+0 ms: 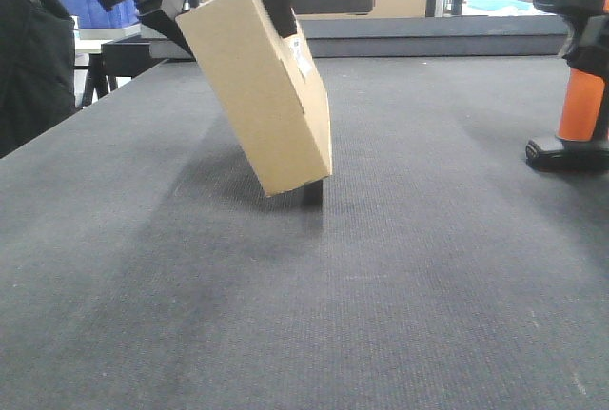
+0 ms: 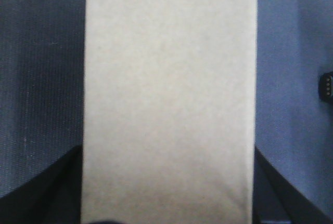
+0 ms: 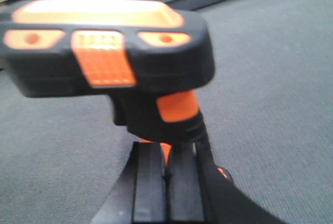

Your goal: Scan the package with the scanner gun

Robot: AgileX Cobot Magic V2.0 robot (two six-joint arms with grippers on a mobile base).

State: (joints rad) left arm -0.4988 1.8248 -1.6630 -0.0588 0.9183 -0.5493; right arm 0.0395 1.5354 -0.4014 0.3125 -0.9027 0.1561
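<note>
Box: clamped in left gripper, hanging tilted below it, low corner near surface; scanner upright just ahead of right gripper, whose hold is unclear; scan pending.

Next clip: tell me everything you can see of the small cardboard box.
The box is flat, plain brown cardboard, closed, with a small white label on one narrow side. The left hand clamps its upper end and holds it steeply tilted. Its lowest corner sits at the dark table; contact cannot be confirmed.
</note>
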